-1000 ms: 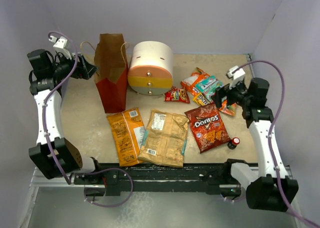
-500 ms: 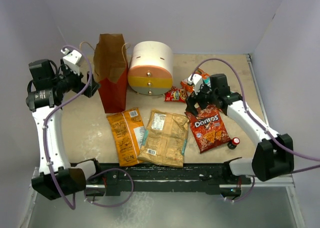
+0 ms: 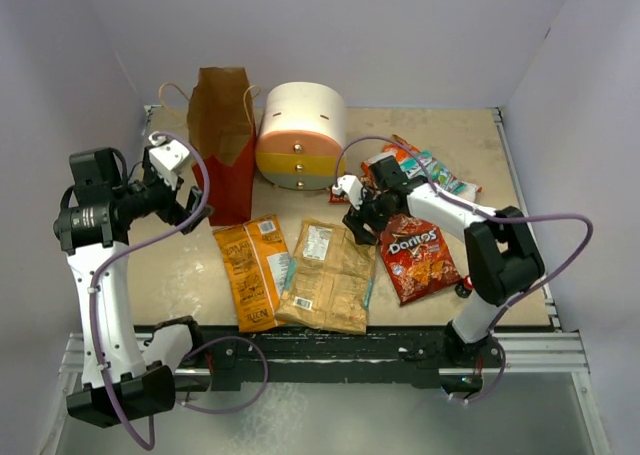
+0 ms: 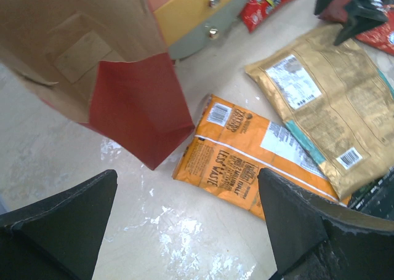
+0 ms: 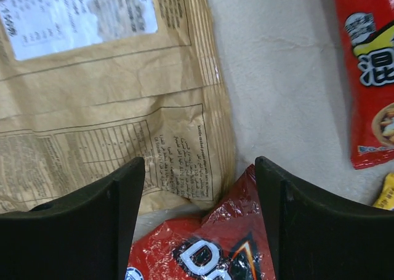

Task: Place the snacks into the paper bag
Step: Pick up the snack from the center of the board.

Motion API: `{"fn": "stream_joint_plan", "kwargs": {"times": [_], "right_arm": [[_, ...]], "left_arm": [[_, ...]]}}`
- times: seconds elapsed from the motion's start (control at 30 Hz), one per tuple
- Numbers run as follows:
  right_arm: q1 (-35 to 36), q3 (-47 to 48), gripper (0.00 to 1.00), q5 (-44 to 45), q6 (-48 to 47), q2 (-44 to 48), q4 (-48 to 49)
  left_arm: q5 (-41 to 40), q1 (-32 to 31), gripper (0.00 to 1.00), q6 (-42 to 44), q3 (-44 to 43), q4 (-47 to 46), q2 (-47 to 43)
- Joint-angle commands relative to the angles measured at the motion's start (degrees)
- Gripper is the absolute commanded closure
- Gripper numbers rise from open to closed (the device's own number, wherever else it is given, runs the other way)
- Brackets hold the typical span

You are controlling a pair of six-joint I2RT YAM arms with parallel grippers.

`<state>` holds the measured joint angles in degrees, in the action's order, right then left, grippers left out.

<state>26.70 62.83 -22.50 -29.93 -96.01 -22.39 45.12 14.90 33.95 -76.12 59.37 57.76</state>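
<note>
The paper bag (image 3: 225, 145) stands upright at the back left, brown above and red below. In front lie the orange-yellow chip bag (image 3: 252, 270), the tan chip bag (image 3: 330, 275) and the red Doritos bag (image 3: 415, 255). Several small packets (image 3: 425, 170) lie at the back right. My left gripper (image 3: 190, 200) is open and empty, beside the bag's red base (image 4: 132, 108), over bare table next to the orange bag (image 4: 246, 163). My right gripper (image 3: 362, 225) is open and empty, low over the spot where the tan bag's corner (image 5: 104, 108) meets the Doritos bag's top (image 5: 203, 249).
The round cream-orange-yellow drawer unit (image 3: 300, 135) stands right of the paper bag. A small dark bottle with a red cap (image 3: 467, 285) sits by the Doritos bag, partly behind my right arm. A small red packet (image 5: 372, 77) lies behind my right gripper. Walls enclose the table.
My right arm swung left from over the small packets to the tan bag and Doritos corner. My left gripper moved forward and right along the paper bag's left side.
</note>
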Motion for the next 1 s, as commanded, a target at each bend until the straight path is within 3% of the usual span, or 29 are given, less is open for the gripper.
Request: {"fn": "stream_joint_plan", "kwargs": {"times": [0.0, 0.23, 0.37, 0.77, 0.9, 0.97], "right_arm": [[-0.2, 3.6, 0.27, 1.7, -3.8, -2.8, -3.2], [0.0, 4.1, 0.29, -0.8, -5.3, -7.3, -4.7], [0.0, 4.5, 0.35, -3.5, -5.7, -8.2, -5.7], [-0.1, 8.1, 0.87, -8.6, -9.7, -8.2, -11.0], [-0.1, 9.2, 1.0, -10.3, -11.7, -5.1, -13.3], [-0.1, 9.3, 1.0, -10.4, -12.5, -2.5, -13.7]], "left_arm": [[6.4, -0.9, 0.01, 7.0, 0.9, 4.5, -2.4], [9.3, -3.1, 0.01, 7.9, 3.5, 4.6, -3.0], [9.6, -5.3, 0.01, 7.8, 4.9, 3.8, -3.0], [8.8, -8.6, 0.01, 6.6, 7.5, 0.0, -0.9], [8.2, -11.5, 0.01, 5.8, 7.3, -0.8, 0.0], [7.1, -14.0, 0.01, 5.0, 7.2, -1.5, 0.6]]}}
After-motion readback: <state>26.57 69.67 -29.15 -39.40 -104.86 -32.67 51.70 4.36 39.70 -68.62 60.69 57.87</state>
